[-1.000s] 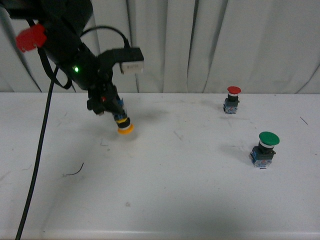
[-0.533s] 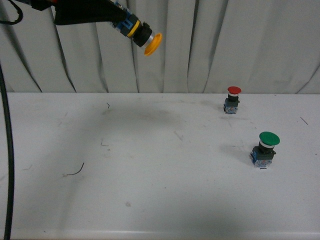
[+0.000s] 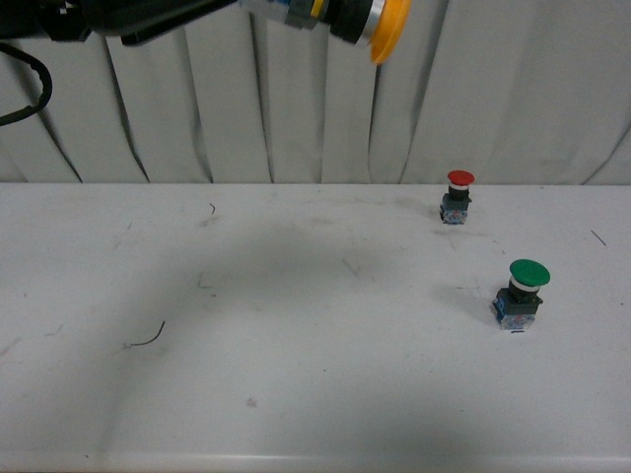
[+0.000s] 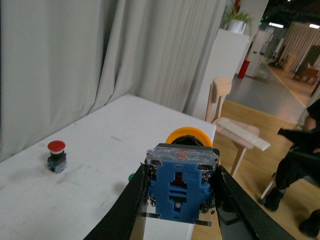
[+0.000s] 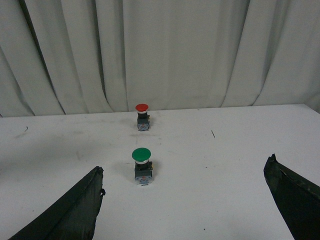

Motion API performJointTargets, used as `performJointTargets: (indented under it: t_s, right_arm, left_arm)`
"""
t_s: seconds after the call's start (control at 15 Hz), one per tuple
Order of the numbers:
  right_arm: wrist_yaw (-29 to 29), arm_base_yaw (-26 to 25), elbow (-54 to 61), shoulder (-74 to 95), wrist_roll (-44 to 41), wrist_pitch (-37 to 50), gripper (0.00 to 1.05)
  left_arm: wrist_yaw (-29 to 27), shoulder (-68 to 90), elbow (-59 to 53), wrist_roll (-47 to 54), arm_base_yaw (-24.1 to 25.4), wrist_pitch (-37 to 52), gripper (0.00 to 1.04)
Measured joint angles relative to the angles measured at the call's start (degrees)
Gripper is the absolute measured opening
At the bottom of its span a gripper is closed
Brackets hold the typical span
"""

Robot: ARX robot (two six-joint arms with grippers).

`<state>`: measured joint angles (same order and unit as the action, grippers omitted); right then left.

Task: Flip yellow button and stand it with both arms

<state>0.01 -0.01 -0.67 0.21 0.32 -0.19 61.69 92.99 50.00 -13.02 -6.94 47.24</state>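
Observation:
The yellow button (image 3: 380, 25) hangs high above the table at the top edge of the front view, lying sideways with its orange-yellow cap toward the right. My left gripper (image 3: 281, 10) is shut on its base. In the left wrist view the blue contact block (image 4: 181, 182) fills the space between the two dark fingers (image 4: 125, 210), and the yellow cap (image 4: 188, 136) points away from the camera. My right gripper (image 5: 185, 166) is open with nothing in it, well above the table; it is out of the front view.
A red-capped button (image 3: 458, 195) stands upright at the back right of the white table (image 3: 296, 374). A larger green-capped button (image 3: 523, 293) stands nearer on the right, also seen ahead of the right fingers (image 5: 141, 165). A grey curtain (image 3: 542, 89) hangs behind.
My left arm has lifted the yellow button from just above the table up and to the right. The cap pointed down a second ago and now points sideways to the right.

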Motion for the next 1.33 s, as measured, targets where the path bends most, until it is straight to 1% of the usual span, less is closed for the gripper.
performJointTargets:
  t_s: [0.07, 0.13, 0.2, 0.33, 0.6, 0.67, 0.73, 0.8, 0.93, 1.0, 1.07, 1.13, 1.2, 1.33]
  right_arm:
    - [0.0, 0.0, 0.0, 0.0, 0.0, 0.0, 0.98]
    - [0.0, 0.0, 0.0, 0.0, 0.0, 0.0, 0.98]
    - [0.0, 0.0, 0.0, 0.0, 0.0, 0.0, 0.98]
    - [0.0, 0.0, 0.0, 0.0, 0.0, 0.0, 0.98]
    - [0.0, 0.0, 0.0, 0.0, 0.0, 0.0, 0.98]
    - [-3.0, -1.0, 0.0, 0.2, -0.6, 1.6, 0.98]
    - [-9.9, -5.0, 0.0, 2.6, -1.4, 8.2, 0.98]
    - [-14.6, -8.7, 0.0, 8.2, -1.4, 14.2, 0.98]
    - [-19.7, -13.4, -0.6, 23.1, -1.0, 28.9, 0.98]
    - [-20.3, -14.0, -2.3, 32.0, -0.2, 37.0, 0.98]
    - [-20.9, -13.3, -7.2, 44.2, 1.1, 47.6, 0.98]
    - [-21.3, -11.9, -11.6, 52.2, 2.4, 54.2, 0.98]
    - [-21.6, -10.1, -16.3, 59.5, 3.8, 58.8, 0.98]
    - [-23.5, -5.9, -25.9, 73.0, 8.3, 63.4, 0.98]
  left_arm:
    - [-0.3, 0.0, -1.3, -6.7, -0.1, 7.5, 0.32]
    - [-0.9, 0.1, -2.5, -12.3, -0.1, 12.9, 0.32]
    - [-1.4, 0.1, -3.6, -16.1, 0.1, 15.9, 0.32]
    - [-2.3, 0.9, -3.9, -20.2, -0.1, 17.7, 0.32]
    - [-2.7, 1.6, -4.3, -22.3, -0.4, 20.2, 0.32]
    - [-2.8, 2.3, -4.3, -22.7, -0.4, 20.8, 0.32]
    - [-3.3, 2.9, -4.4, -23.0, -0.4, 21.9, 0.32]
    - [-3.7, 3.2, -4.4, -23.1, -0.5, 21.9, 0.32]
    - [-4.5, 3.6, -4.5, -23.4, -0.8, 23.0, 0.32]
    - [-4.8, 3.8, -4.5, -23.8, -0.8, 23.5, 0.32]
    - [-5.3, 4.4, -4.5, -24.5, -0.9, 24.6, 0.32]
    - [-5.6, 4.4, -4.6, -25.1, -1.1, 25.6, 0.32]
    - [-6.0, 4.4, -4.7, -25.6, -1.1, 26.1, 0.32]
    - [-6.4, 4.5, -4.9, -26.5, -1.2, 26.3, 0.32]
